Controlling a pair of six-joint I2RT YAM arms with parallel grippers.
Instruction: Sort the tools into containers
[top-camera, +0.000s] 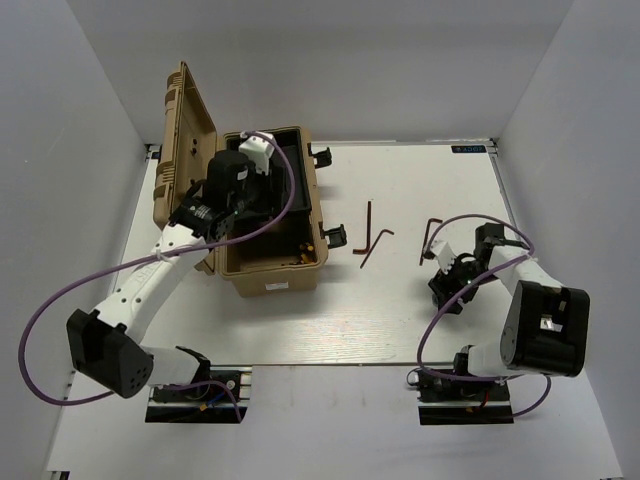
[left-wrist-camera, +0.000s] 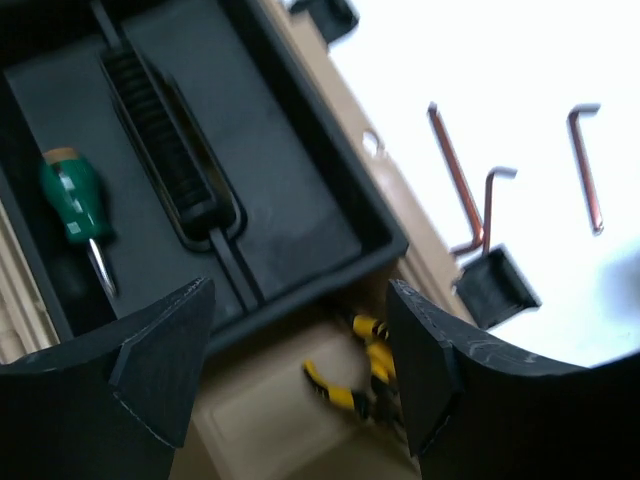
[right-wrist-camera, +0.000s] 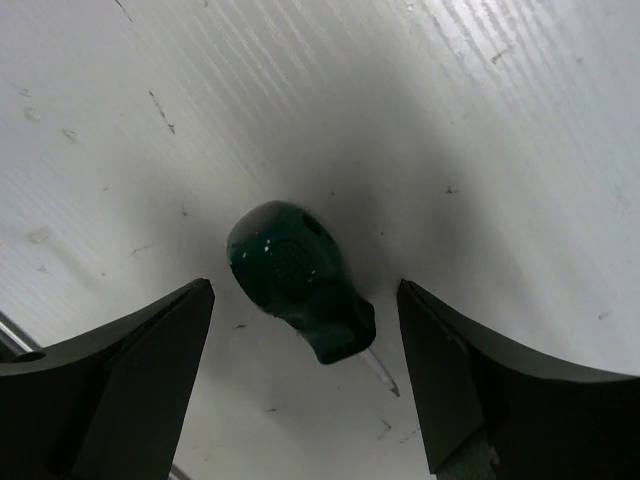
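Mid-sort, with right gripper (right-wrist-camera: 305, 287) spread astride green screwdriver (right-wrist-camera: 288, 262), left gripper (left-wrist-camera: 300, 288) spread and empty; next, descend and clamp handle.

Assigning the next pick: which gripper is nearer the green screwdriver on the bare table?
Right. The right gripper hangs open directly over the screwdriver; the left gripper is off over the toolbox.

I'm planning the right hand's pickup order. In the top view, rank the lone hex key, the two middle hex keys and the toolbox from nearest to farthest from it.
1. Lone hex key, just beyond the right hand, slightly to its left.
2. Two middle hex keys, farther left; too close together to rank apart.
3. Toolbox, far left.
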